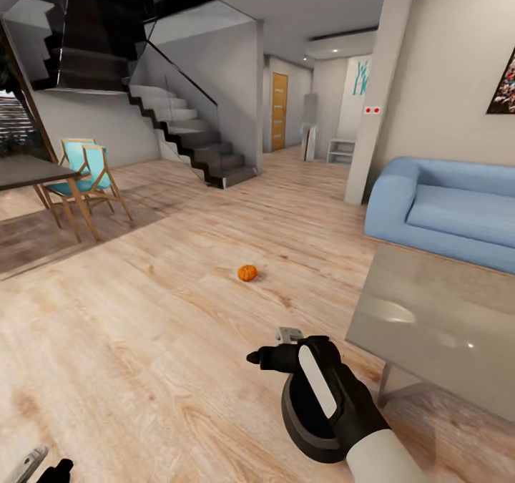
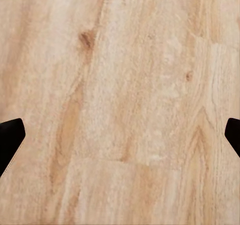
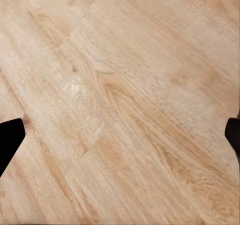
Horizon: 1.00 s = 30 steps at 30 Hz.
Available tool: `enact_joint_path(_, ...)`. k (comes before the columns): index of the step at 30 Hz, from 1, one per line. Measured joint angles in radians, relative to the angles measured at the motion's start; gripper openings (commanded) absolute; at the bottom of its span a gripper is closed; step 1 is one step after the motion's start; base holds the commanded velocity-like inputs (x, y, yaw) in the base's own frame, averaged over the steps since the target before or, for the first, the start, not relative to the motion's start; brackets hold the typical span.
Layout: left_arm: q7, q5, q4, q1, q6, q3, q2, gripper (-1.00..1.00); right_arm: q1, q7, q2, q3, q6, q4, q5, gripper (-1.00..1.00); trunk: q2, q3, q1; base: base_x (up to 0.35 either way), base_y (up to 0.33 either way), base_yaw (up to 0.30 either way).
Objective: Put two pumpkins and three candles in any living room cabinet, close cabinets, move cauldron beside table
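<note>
Here, one pumpkin (image 1: 247, 272) sits alone on the wooden floor (image 1: 143, 340), at about eleven o'clock from the right gripper (image 3: 120, 135) and well apart from it. The table (image 1: 436, 318) stands at three o'clock. Both the right and left gripper (image 2: 120, 135) are spread wide over bare boards, holding nothing.

We see a floor (image 1: 143, 340) of pale, matt wood planks with knots and grain. The table (image 1: 443, 318) has a glossy grey glass top with soft reflections. The sofa (image 1: 443, 211) looks like matt blue cloth. The pumpkin (image 1: 247, 272) is ribbed orange. The right arm (image 1: 322, 397) wears glossy black and white plastic.
</note>
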Motion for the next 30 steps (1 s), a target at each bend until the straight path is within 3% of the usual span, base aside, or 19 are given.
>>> enact_joint_path(9, 0.001, -0.002, -0.05, 0.023, 0.0, -0.006, -0.01, 1.0, 0.001, 0.0, 0.0, 0.0, -0.001, 0.001, -0.001, 1.0, 0.0, -0.003, 0.0, 0.0, 0.0, 0.276)
enact_joint_path(30, 0.002, -0.003, -0.058, 0.03, 0.0, 0.001, -0.013, 1.0, 0.0, 0.0, 0.0, 0.001, -0.042, 0.033, -0.002, 1.0, 0.0, -0.014, 0.0, 0.0, 0.0, 0.276)
